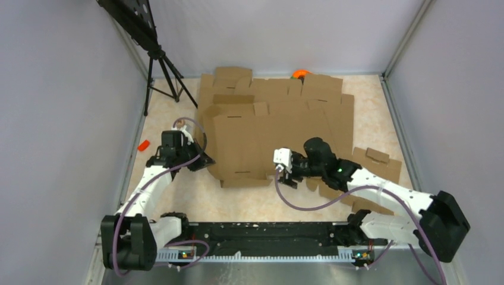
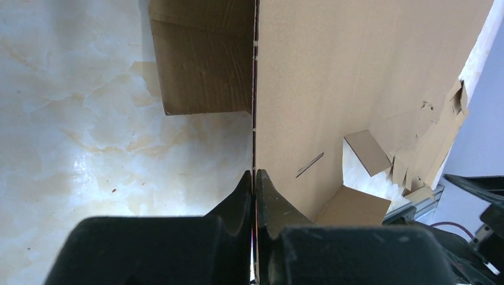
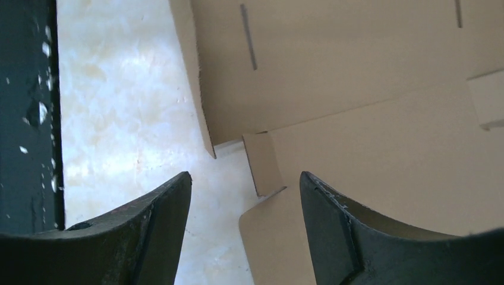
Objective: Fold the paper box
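The paper box (image 1: 267, 145) is a brown cardboard piece with creased panels and thin slots, lying in front of the cardboard pile. My left gripper (image 1: 204, 161) is shut on its left edge. In the left wrist view the fingertips (image 2: 254, 173) pinch the thin edge of the paper box (image 2: 333, 77), and a folded side flap (image 2: 202, 59) is to their left. My right gripper (image 1: 287, 180) is open at the box's front edge. In the right wrist view its jaws (image 3: 245, 175) stand wide apart over a rounded tab (image 3: 273, 231) of the paper box (image 3: 356, 136).
A stack of wider cardboard blanks (image 1: 273, 95) lies behind the box. More cardboard pieces (image 1: 377, 163) lie under my right arm. An orange object (image 1: 300, 73) sits at the back, a small red object (image 1: 143, 145) at the left, a tripod (image 1: 160, 65) at the back left. A black rail (image 1: 267, 234) runs along the near edge.
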Robot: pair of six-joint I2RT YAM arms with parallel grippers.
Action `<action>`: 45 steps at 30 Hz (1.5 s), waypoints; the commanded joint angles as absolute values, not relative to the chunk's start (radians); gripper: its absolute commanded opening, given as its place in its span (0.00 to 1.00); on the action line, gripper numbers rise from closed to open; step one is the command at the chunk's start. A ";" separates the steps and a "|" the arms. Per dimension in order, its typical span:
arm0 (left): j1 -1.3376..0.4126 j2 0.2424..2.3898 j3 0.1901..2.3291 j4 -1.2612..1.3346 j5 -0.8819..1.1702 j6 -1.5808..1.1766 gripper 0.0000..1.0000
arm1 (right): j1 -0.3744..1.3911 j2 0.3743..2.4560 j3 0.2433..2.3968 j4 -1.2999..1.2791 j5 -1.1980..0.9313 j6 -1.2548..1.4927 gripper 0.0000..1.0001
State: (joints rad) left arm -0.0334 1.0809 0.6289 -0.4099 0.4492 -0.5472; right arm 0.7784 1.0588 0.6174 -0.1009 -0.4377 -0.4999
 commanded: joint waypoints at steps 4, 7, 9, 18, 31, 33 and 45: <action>-0.021 1.030 0.600 -0.328 0.485 -0.571 0.00 | 0.836 1.201 0.683 -0.223 -0.385 -0.910 0.58; -0.020 1.036 0.608 -0.343 0.486 -0.556 0.00 | 0.837 1.239 0.676 -0.181 -0.285 -0.930 0.49; -0.020 1.040 0.608 -0.352 0.487 -0.552 0.00 | 0.836 1.260 0.678 -0.182 -0.243 -0.949 0.46; -0.020 1.046 0.590 -0.335 0.510 -0.548 0.00 | 0.836 1.408 0.744 -0.144 -0.291 -0.975 0.20; -0.022 1.124 0.578 -0.285 0.646 -0.542 0.00 | 0.905 1.221 0.758 -0.363 -0.293 -0.877 0.00; -0.027 1.132 0.569 -0.273 0.663 -0.548 0.00 | 0.940 1.184 0.767 -0.405 -0.276 -0.832 0.00; -0.143 1.142 0.537 -0.258 0.591 -0.591 0.09 | 0.965 1.137 0.747 -0.405 -0.243 -0.573 0.58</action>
